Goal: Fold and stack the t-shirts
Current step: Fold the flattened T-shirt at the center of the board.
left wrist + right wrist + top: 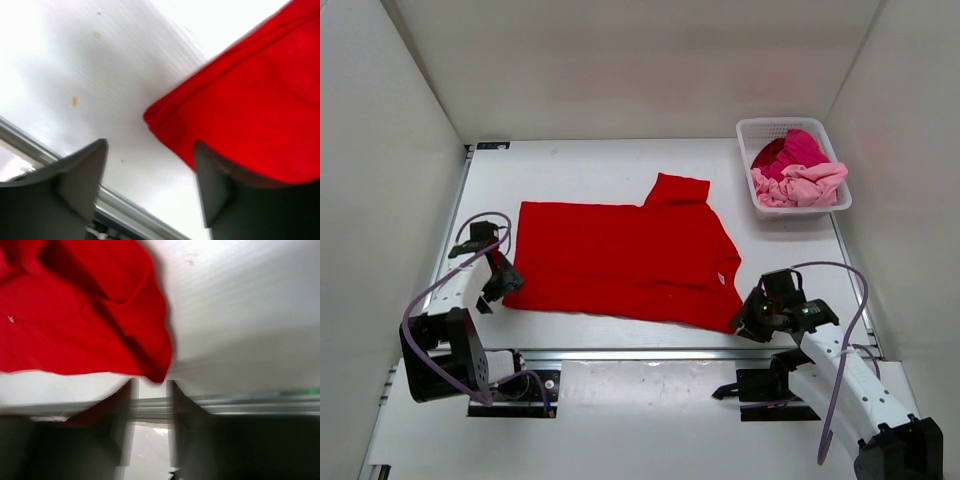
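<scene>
**Q:** Where does the work stand?

**A:** AT THE LAUNDRY BENCH: a red shirt point(620, 260) lies nearly flat across the middle of the white table point(580, 165). One sleeve point(677, 188) points to the far side, and its small white label point(720, 279) sits near the right-hand end. It is already folded in half lengthwise, by my reckoning. A magenta shirt point(798, 148) and a pale pink shirt point(800, 185) lie bunched in the white basket point(775, 122) at the far right corner.

**Q:** And the arms?

**A:** The left jaws hover wide apart at the shirt's near left corner point(165, 120), with the cloth just ahead of them and nothing held. The right jaws, at the near right corner point(155, 365), stand a narrow gap apart with the tip of the cloth at their mouth. That wrist view is blurred, but I see no cloth pinched.

**Q:** How will it handle?

**A:** Light, limp and thin. It should sag and trail from wherever it is lifted, and a single pinch would only drag up a peak. I'd judge the two near corners the right hold, raised evenly together to keep the edge straight.

**Q:** The setting?

**A:** A smooth, pale top, faintly ribbed up close and marked with a few small specks, so the cloth should slide rather than snag. A metal rail point(650, 353) runs along the near edge. Plain white walls point(620, 60) close in three sides, leaving little room beyond the basket.
</scene>
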Available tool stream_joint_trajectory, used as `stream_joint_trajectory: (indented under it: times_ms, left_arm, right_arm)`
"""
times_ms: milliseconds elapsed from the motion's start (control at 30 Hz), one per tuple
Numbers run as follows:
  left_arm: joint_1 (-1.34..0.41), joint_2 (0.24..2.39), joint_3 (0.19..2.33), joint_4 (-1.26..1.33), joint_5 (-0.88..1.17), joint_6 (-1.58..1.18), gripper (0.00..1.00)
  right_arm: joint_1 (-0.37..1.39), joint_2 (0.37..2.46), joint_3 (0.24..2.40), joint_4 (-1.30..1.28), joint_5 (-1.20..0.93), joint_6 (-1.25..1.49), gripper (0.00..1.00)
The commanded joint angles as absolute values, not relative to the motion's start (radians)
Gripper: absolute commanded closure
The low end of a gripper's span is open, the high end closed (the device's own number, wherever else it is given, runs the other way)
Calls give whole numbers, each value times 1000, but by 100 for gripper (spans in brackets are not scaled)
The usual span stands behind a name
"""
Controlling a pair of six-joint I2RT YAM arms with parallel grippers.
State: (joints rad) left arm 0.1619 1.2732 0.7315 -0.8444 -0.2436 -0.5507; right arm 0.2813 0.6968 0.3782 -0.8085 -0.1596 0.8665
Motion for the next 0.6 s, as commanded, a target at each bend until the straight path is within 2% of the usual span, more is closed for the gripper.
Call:
stream_joint_trajectory:
  times_ms: [0,33,67,133,267,300,333,367,400,433,467,500,567]
  left_arm:
    - [178,1261,771,-894,-284,-529,10]
    - [158,1264,808,-913,-322,-519,4]
    - [147,1266,828,-917,-334,-520,1]
    - [85,1281,935,-939,-363,-514,2]
    - [28,1298,1045,-947,-345,-520,1]
    - [14,1301,1055,-934,-315,-529,2]
    - [-15,1301,1052,-913,-266,-534,4]
    - [-21,1296,1045,-876,-209,-537,18]
    - [-28,1290,1025,-832,-146,-537,46]
    - [-15,1290,991,-809,-103,-538,63]
    - [-8,1290,959,-761,-13,-546,93]
    - [-14,1292,936,-711,23,-555,100]
    - [-35,1272,833,-623,159,-583,100]
  right_arm:
    - [267,692,440,-882,-112,884,56]
    - [241,693,455,-894,-115,858,45]
    - [227,692,463,-908,-132,842,41]
    - [161,683,495,-922,-155,789,40]
    - [62,696,529,-911,-236,697,42]
    - [64,701,537,-894,-250,686,46]
    - [67,722,561,-879,-264,681,56]
    - [89,738,581,-849,-270,689,69]
    - [124,765,589,-806,-285,692,77]
    - [147,778,601,-781,-285,704,91]
    - [194,810,620,-726,-287,721,100]
    - [239,852,618,-665,-294,738,100]
    - [309,915,647,-583,-281,759,100]
